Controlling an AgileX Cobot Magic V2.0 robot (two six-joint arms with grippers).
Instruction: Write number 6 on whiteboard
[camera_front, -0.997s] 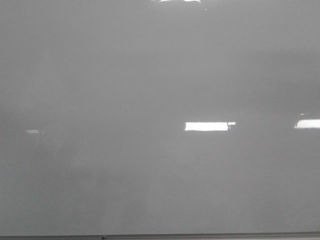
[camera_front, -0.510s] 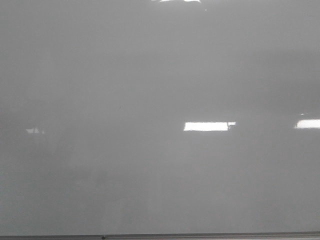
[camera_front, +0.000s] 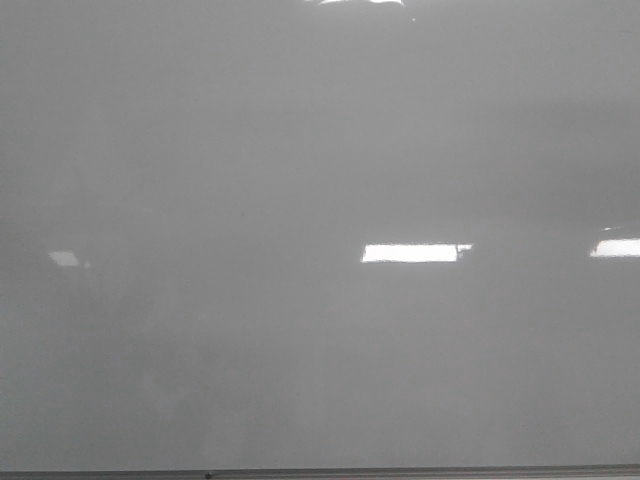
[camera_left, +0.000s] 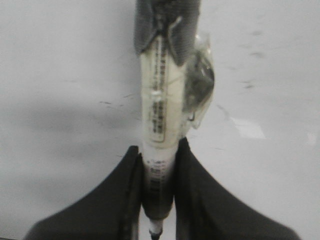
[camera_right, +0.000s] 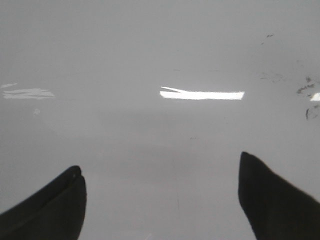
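The whiteboard (camera_front: 300, 150) fills the front view, glossy pale grey with bright rectangular reflections and a thin grey edge strip (camera_front: 400, 470) along the bottom. No number 6 shows on it in any view. No gripper shows in the front view. In the left wrist view my left gripper (camera_left: 159, 152) is shut on a white marker (camera_left: 159, 100) with a black cap end and a printed label; the marker stands out over the whiteboard (camera_left: 60, 75). In the right wrist view my right gripper (camera_right: 159, 167) is open and empty over the board (camera_right: 150, 50).
Faint dark smudges and old ink specks mark the board in the right wrist view (camera_right: 306, 90) and in the left wrist view (camera_left: 106, 103). A bit of clear tape or plastic (camera_left: 200, 85) clings to the marker's side.
The reflections on the board shift slightly to the left in the front view. Nothing else has visibly changed.
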